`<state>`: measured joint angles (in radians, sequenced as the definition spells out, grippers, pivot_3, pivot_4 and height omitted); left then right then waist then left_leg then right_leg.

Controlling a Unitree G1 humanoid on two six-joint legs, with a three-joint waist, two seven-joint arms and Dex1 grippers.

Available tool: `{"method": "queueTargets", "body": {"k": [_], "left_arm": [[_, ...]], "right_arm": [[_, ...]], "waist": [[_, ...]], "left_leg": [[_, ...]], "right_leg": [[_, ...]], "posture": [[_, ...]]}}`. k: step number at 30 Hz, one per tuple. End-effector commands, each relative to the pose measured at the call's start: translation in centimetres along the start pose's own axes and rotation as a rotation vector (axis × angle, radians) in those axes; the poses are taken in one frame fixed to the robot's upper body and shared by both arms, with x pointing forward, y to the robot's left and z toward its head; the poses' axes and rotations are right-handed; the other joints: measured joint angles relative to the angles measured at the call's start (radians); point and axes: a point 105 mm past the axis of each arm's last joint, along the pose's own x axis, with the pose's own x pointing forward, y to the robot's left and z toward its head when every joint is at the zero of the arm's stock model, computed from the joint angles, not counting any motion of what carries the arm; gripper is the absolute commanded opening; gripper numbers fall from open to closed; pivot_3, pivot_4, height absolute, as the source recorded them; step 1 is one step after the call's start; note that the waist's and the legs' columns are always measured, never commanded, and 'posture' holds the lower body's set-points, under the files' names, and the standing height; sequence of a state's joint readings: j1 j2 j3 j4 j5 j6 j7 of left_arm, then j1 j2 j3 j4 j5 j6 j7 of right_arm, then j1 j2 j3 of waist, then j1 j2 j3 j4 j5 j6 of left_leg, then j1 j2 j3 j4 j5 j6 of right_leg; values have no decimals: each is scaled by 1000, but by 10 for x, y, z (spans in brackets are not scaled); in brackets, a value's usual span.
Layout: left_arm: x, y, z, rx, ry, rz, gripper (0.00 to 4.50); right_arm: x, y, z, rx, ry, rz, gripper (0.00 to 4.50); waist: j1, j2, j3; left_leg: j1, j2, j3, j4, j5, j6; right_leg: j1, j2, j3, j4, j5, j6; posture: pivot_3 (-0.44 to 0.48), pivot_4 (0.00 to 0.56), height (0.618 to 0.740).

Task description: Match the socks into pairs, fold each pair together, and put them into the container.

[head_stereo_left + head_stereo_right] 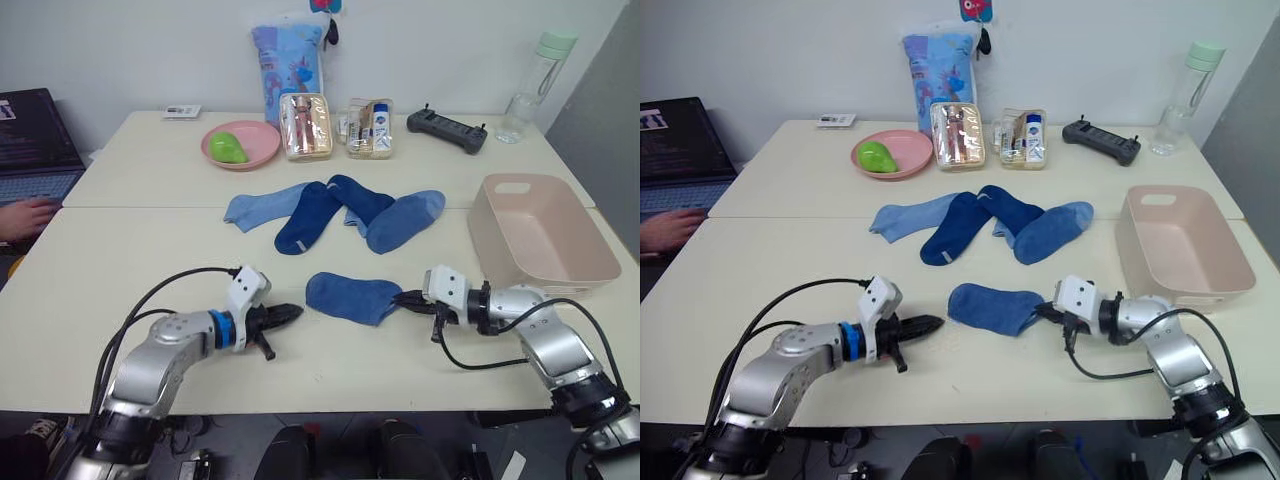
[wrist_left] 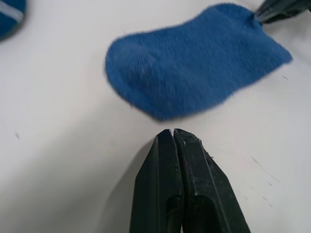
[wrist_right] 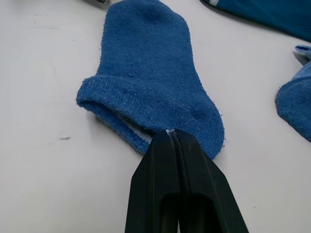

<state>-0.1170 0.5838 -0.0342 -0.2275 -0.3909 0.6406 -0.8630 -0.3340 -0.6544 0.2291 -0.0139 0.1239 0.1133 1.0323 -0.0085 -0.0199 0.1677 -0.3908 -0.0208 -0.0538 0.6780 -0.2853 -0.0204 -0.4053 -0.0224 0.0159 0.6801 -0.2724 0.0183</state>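
A mid-blue sock point(image 1: 352, 297) lies flat near the table's front, between my two grippers. My left gripper point(image 1: 297, 312) is shut, and its tips stop just short of the sock's toe point(image 2: 146, 73). From the other side, my right gripper point(image 1: 404, 297) is also shut, tips touching the sock's cuff edge point(image 3: 146, 102); no fabric shows between its fingers. Behind, several socks lie in an overlapping row: a light blue one point(image 1: 262, 207), two dark blue ones point(image 1: 305, 220) point(image 1: 360, 198) and another light blue one point(image 1: 408, 220). The pale pink container point(image 1: 560, 268) stands empty at the right.
At the back are a pink plate point(image 1: 262, 152) with a green fruit, two clear pouches point(image 1: 306, 126) point(image 1: 369, 128), a blue pack point(image 1: 288, 58), a black controller point(image 1: 447, 130) and a bottle point(image 1: 535, 85). A person's hand point(image 1: 25, 216) rests by a laptop point(image 1: 35, 140) at far left.
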Motion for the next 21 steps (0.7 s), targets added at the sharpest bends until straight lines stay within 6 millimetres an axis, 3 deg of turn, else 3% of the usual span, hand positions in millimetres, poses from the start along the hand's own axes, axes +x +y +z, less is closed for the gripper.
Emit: {"method": "queueTargets", "body": {"k": [1,5,8,11,14,15,17,21], "left_arm": [[-4,-13,13,22,-41,-6,28],[-7,-23,12,1,-50,-1,28],[-9,-19,13,38,-49,46,28],[-11,-13,19,86,-73,83,0],[-13,-8,26,175,-97,98,0],[-12,-8,26,230,-89,78,192],[-11,-8,24,285,-76,47,646],[3,-2,23,511,-42,-2,1852]], "right_arm": [[-5,-4,12,-47,-50,34,0],[-11,-5,9,-69,-40,65,0],[-16,-11,-3,-96,15,50,0],[-22,-15,-9,-119,39,48,638],[-27,-16,-3,-130,18,48,1641],[-27,-9,3,-128,-1,81,1987],[-27,0,10,-123,-20,126,2001],[-4,23,33,-125,-119,150,2001]], "waist": [[1,0,0],[2,0,0],[3,0,0],[3,0,0],[3,0,0],[3,0,0],[4,0,0],[6,0,0]], "left_leg": [[0,0,0,0,0,0],[0,0,0,0,0,0],[0,0,0,0,0,0],[0,0,1,0,0,0],[0,0,1,0,0,0],[0,0,1,0,0,0],[0,0,0,0,0,0],[0,0,0,0,0,0]], "right_leg": [[0,0,0,0,0,0],[0,0,0,0,0,0],[0,0,0,0,0,0],[0,0,0,0,0,0],[0,0,0,0,0,0],[0,0,0,0,0,0],[0,0,0,0,0,0],[1,0,0,-1,0,0]], "posture": [[0,150,740],[0,150,740],[0,150,740],[0,150,740],[0,150,740],[0,150,740],[0,150,740],[0,150,740]]}}
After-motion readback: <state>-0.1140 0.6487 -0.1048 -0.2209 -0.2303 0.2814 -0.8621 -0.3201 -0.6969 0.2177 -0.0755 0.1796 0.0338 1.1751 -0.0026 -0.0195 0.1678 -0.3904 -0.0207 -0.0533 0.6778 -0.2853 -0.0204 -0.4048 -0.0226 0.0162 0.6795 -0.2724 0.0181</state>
